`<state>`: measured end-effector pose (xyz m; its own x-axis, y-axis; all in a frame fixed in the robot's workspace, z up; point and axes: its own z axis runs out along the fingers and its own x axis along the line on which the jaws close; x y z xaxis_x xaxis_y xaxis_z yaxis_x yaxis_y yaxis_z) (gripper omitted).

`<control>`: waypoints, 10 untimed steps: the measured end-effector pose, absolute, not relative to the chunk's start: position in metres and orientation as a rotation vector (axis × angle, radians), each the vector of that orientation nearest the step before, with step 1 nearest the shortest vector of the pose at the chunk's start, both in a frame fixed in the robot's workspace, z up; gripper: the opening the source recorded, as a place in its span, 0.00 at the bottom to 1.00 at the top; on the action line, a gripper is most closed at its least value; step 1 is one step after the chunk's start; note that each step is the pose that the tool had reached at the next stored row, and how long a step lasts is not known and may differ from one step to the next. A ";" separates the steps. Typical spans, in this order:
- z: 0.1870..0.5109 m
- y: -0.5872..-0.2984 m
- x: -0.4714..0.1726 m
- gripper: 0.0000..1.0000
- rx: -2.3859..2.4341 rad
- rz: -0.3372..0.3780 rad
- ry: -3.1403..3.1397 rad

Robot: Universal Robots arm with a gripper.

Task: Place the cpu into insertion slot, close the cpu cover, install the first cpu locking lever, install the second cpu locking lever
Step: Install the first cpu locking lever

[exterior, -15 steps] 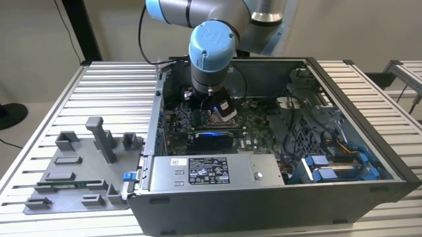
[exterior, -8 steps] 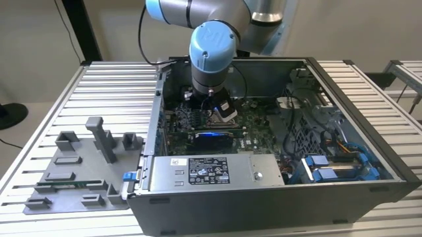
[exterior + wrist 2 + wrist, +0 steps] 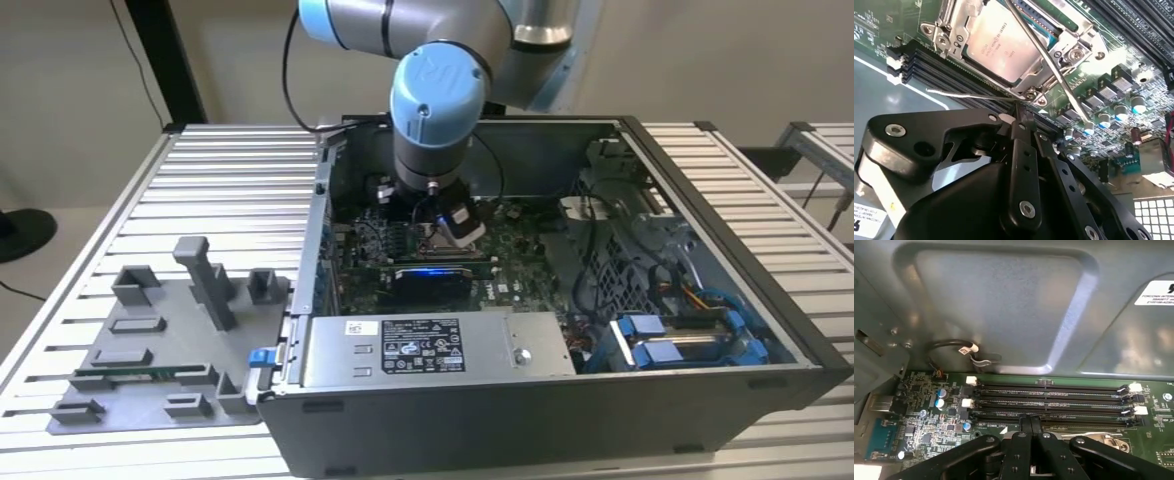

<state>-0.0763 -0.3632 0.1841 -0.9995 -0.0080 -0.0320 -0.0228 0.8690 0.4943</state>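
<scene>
Gripper fingers are pressed together into one narrow black tip, which sits just beside the thin wire rod of a locking lever; whether the rod is pinched between them I cannot tell. In the first wrist view the same closed tip hangs over the long black memory slots. Just beyond the tip lies the insertion slot, its silvery corner brackets screwed to the green circuit board. The cpu sits flat inside it, metal top facing up. The cpu cover lies down around the chip, its frame bordering the edges. A second, longer lever runs aslant across one side of the cover and ends past the socket near a row of capacitors. In the exterior view the arm reaches down into the open computer case, which stands on a slatted table beside a grey fixture plate
</scene>
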 end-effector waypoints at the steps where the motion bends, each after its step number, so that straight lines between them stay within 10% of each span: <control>1: 0.184 -0.363 -0.075 0.00 -0.025 0.796 3.009; 10: 0.183 -0.363 -0.065 0.00 -0.029 0.796 3.010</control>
